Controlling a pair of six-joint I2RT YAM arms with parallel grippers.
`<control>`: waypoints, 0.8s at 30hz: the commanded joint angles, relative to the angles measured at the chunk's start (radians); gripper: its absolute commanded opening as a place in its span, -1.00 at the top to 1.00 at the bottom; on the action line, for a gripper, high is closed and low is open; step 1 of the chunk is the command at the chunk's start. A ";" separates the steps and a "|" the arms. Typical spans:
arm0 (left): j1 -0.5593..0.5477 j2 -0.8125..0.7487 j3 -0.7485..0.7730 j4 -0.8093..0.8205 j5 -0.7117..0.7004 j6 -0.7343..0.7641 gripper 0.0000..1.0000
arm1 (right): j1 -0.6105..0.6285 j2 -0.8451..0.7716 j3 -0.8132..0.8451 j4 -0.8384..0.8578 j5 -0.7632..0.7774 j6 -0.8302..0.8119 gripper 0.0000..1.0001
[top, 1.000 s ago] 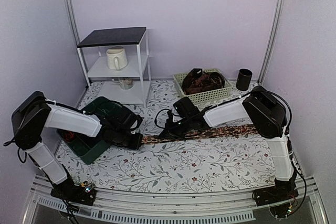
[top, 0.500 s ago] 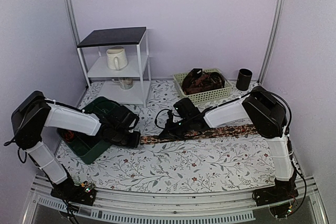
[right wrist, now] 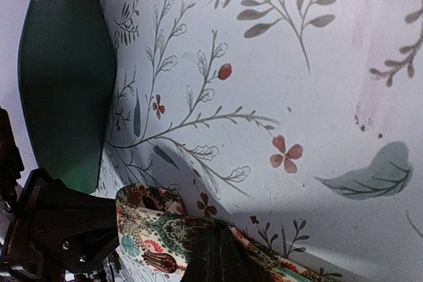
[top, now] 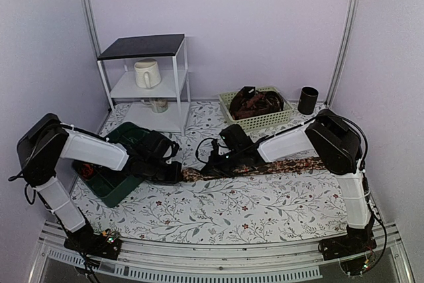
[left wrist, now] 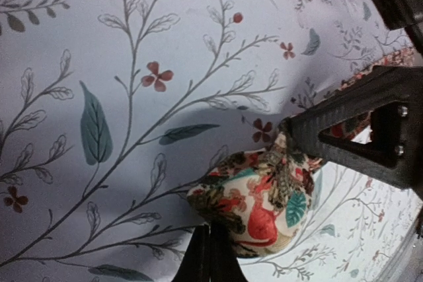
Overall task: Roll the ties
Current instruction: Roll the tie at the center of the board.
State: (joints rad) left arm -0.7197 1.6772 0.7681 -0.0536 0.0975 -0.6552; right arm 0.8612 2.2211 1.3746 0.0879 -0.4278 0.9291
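Left hand (left wrist: 210, 241) was fully closed, fingers pressed together, pinching the end of the tie (left wrist: 254, 203). That end was folded over on itself into a small lump with the pale floral print facing out, sitting on the worktop (left wrist: 99, 64).

Right hand (right wrist: 215, 239) was also closed, clamped on the tie strip just beside the lump. In my left wrist view, one of its fingers (left wrist: 357, 130) sat right up against the fold. I couldn't tell whether it was actually pressing on it.

From the top camera, the two hands were nearly tip to tip, a bit left of the worktop's centre. The rest of the tie ran flat and roughly straight to the right. It passed under the right forearm and ended near the right edge by that arm's upright link.

The green bin (top: 112, 187) was under and behind the left arm at the left side. The basket (top: 278, 120) sat at the back right, well apart from the hands, with the spare ties (top: 255, 103) heaped inside. The black cup (top: 307, 99) stood just right of the basket. The white shelf (top: 142, 48) was at the back left with a mug (top: 147, 73) on its middle level.
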 commanded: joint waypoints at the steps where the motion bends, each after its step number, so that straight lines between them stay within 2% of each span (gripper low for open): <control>1: 0.016 -0.058 -0.020 0.142 0.091 -0.049 1.00 | 0.008 0.016 -0.030 -0.035 -0.002 0.014 1.00; 7: 0.017 -0.060 -0.012 0.235 0.152 -0.059 1.00 | 0.008 0.008 -0.047 -0.015 -0.002 0.025 1.00; 10: 0.018 -0.068 -0.014 0.227 0.144 -0.056 1.00 | 0.008 0.005 -0.050 -0.011 0.001 0.026 1.00; 19: 0.019 -0.101 -0.032 -0.065 -0.084 -0.015 1.00 | 0.007 0.007 -0.052 -0.010 0.001 0.025 1.00; 24: 0.013 -0.110 -0.076 -0.088 -0.101 -0.022 1.00 | 0.008 0.008 -0.054 -0.010 0.003 0.026 1.00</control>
State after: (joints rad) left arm -0.7074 1.5906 0.7307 -0.0727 0.0441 -0.6846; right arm 0.8612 2.2211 1.3487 0.1402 -0.4313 0.9516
